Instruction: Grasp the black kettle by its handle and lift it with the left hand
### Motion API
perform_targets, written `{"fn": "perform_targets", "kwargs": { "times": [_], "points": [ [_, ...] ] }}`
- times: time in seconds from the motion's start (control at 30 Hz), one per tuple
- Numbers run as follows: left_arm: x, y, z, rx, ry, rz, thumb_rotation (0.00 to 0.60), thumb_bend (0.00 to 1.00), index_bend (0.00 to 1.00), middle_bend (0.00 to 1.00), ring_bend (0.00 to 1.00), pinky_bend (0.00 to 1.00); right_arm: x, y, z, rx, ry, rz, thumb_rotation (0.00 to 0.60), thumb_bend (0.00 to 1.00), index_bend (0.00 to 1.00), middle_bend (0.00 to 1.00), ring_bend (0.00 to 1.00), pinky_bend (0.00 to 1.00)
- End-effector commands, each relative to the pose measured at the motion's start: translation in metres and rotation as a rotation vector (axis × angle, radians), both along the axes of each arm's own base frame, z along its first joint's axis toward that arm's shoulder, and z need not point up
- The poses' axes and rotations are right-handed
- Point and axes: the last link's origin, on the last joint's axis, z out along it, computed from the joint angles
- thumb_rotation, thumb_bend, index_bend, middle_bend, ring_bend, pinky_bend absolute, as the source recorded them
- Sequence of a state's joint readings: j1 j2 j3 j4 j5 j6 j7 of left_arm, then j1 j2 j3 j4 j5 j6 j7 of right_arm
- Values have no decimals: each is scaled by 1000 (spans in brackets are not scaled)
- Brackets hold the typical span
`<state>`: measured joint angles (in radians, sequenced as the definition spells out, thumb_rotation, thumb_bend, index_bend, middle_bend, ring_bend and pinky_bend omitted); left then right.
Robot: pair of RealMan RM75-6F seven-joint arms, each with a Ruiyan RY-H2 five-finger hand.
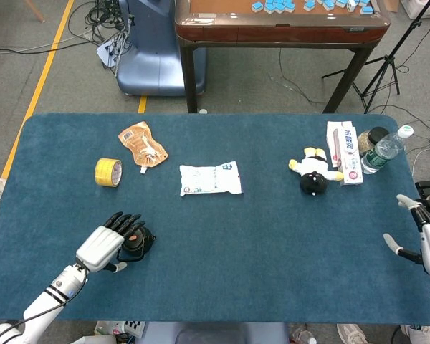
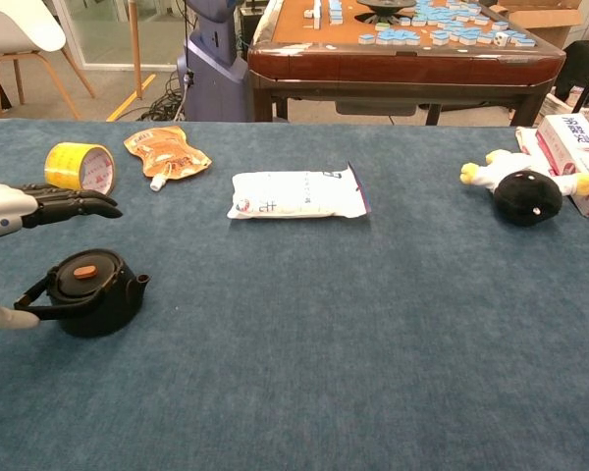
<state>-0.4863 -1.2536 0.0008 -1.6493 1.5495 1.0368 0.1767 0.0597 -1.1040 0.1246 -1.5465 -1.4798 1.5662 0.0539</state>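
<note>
the black kettle [image 2: 90, 291] stands upright on the blue table [image 1: 272, 244], near its front left edge. the left hand [image 1: 109, 244] hovers over it, fingers [image 2: 79, 205] spread, holding nothing; the right hand [image 1: 424, 236] sits empty, fingers apart, at the right edge

On my table I count one black kettle [image 2: 90, 290]; one roll of yellow tape [image 1: 108, 172]; one orange spout pouch [image 1: 142, 143]; one white packet [image 1: 210, 179]; one plush penguin toy [image 1: 314, 172]; one toothpaste box [image 1: 345, 152]; one plastic water bottle [image 1: 385, 149]; one dark-lidded jar [image 1: 373, 138]; two hands of mine, left hand [image 1: 109, 242] and right hand [image 1: 426, 233].
</note>
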Motion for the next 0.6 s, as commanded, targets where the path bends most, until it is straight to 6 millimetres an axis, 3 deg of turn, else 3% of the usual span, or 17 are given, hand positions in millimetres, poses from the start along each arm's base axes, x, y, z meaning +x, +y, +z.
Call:
{"fn": "perform_targets", "kwargs": {
  "times": [0.03, 0.6],
  "points": [
    [0, 5, 0, 6, -1, 3, 592, 152, 0, 0, 0, 4, -1, 0, 0, 1, -1, -1, 600, 214, 213, 315, 202, 265],
    [-13, 49, 4, 58, 7, 90, 598, 151, 0, 0, 0, 4, -5, -4, -4, 12, -6, -12, 600, 214, 214, 315, 202, 265]
  ]
}}
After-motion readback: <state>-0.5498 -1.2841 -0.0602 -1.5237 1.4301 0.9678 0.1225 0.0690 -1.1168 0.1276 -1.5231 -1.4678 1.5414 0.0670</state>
